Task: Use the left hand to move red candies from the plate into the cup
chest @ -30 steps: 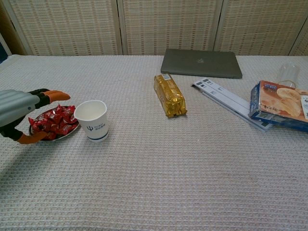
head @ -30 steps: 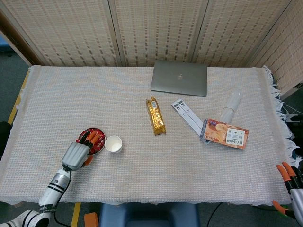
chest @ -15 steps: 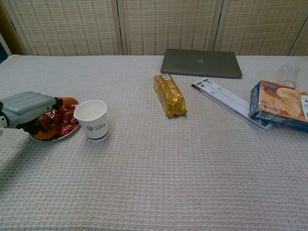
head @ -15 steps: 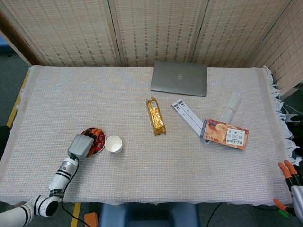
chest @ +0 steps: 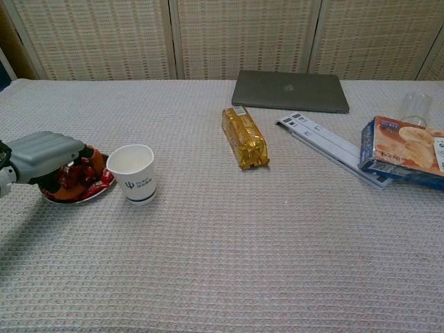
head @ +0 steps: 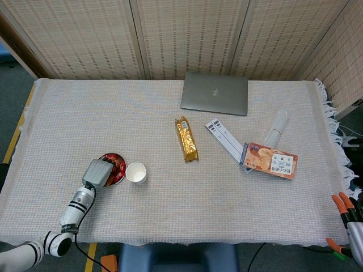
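Chest view: left hand (chest: 43, 154) lies over the red candies (chest: 82, 176) on the plate (chest: 78, 195), fingers curled down; whether it pinches one, we cannot tell. Cup (chest: 133, 172) stands just right. We judge a firm pinch needed before lifting.

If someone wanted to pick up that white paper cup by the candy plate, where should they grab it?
Grip the cup around its side wall, about mid-height, coming from its right. It stands upright with its mouth open, and the plate and left hand crowd its left side. Squeeze gently; thin paper probably buckles.
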Controlling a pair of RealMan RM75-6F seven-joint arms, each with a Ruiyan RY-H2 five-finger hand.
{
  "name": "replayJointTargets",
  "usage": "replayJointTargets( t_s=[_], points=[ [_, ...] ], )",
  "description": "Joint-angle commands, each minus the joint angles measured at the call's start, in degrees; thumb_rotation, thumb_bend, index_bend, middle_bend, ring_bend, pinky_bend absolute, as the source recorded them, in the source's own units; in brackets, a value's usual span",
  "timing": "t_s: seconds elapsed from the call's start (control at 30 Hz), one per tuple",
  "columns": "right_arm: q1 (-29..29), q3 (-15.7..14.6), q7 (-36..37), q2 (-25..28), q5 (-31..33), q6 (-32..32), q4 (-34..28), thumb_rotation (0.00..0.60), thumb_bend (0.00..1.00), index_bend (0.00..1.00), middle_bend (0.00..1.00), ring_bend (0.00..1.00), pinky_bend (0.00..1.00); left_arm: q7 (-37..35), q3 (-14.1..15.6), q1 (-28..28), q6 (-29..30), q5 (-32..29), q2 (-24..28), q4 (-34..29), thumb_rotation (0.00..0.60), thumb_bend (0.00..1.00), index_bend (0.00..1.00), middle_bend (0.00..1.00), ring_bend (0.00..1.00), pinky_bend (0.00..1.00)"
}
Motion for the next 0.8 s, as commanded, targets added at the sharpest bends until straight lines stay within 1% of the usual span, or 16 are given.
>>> replayJointTargets(
  t_s=[0.03,0.13,0.33,0.57,0.7,0.8],
  points=[
    [0.10,0.00,-0.11,0.04,0.23,-0.27,-0.08,0.600,0.04,0.00,0.00,0.00,0.00,-0.48,0.07,-0.16,0.93,0.34,-0.46,0.58,0.600,0.44,0.42,0.33,0.40,0.95],
    [0.20,0.01,-0.25,0.07,0.44,-0.50,-0.22,0.600,0.04,0.00,0.00,0.00,0.00,-0.75,0.14,-0.25,2.15,0.75,-1.08,1.59,0.600,0.46,0.47,0.39,0.44,0.97],
    [0.22,-0.04,-0.30,0.16,0.59,-0.57,-0.35,0.600,0.04,0.00,0.00,0.00,0.00,-1.23,0.41,-0.49,3.12,0.90,-2.21,3.90,0.600,0.51,0.53,0.46,0.50,1.00],
    [0.29,-0.11,-0.42,0.13,0.68,-0.74,-0.37,0.600,0.04,0.00,0.00,0.00,0.00,-2.02,0.86,-0.59,4.76,1.77,-3.40,6.05,0.600,0.57,0.60,0.54,0.57,1.00],
    [0.31,-0.14,-0.44,0.15,0.66,-0.75,-0.43,0.600,0.04,0.00,0.00,0.00,0.00,-2.94,1.01,-0.71,6.79,3.16,-4.02,7.13,0.600,0.60,0.64,0.61,0.62,1.00],
    [0.28,-0.16,-0.30,0.21,0.65,-0.67,-0.42,0.600,0.04,0.00,0.00,0.00,0.00,-3.90,0.94,-0.72,8.74,4.22,-4.68,8.25,0.600,0.65,0.69,0.67,0.65,1.00]
  ],
)
